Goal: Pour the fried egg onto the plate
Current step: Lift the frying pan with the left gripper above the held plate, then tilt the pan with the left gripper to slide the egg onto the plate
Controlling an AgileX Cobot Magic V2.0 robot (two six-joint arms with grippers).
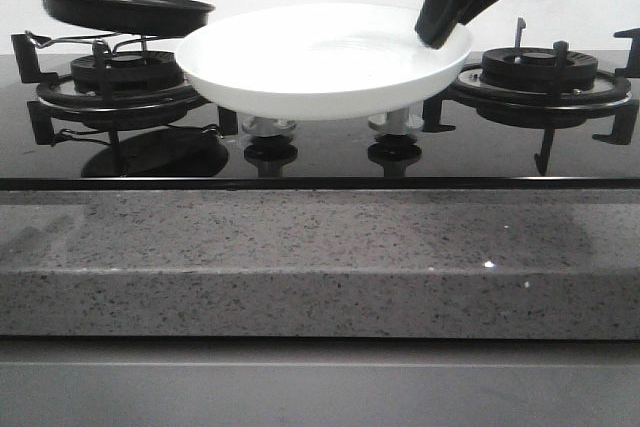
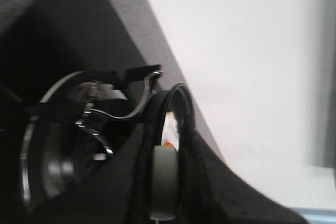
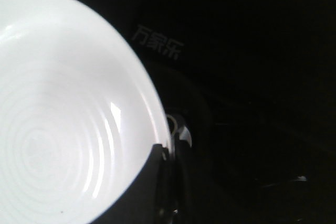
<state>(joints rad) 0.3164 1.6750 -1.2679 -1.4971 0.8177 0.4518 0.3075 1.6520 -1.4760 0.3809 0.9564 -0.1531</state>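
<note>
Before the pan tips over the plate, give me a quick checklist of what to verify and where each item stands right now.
1. Right hand gripping the plate rim: ok, fingers straddle the right edge.
2. Plate lifted above the stove knobs: ok, it looks clear of them.
3. Plate surface bare and ready: ok, the right wrist view shows nothing on it.
4. Frying pan held up by the left hand: ok, it is off the left burner, handle between the fingers.
5. Pan edge over the plate: not ok, it sits beside the plate's left rim.
6. Fried egg inside the pan: ok, a sliver of white and orange shows in the left wrist view.
</note>
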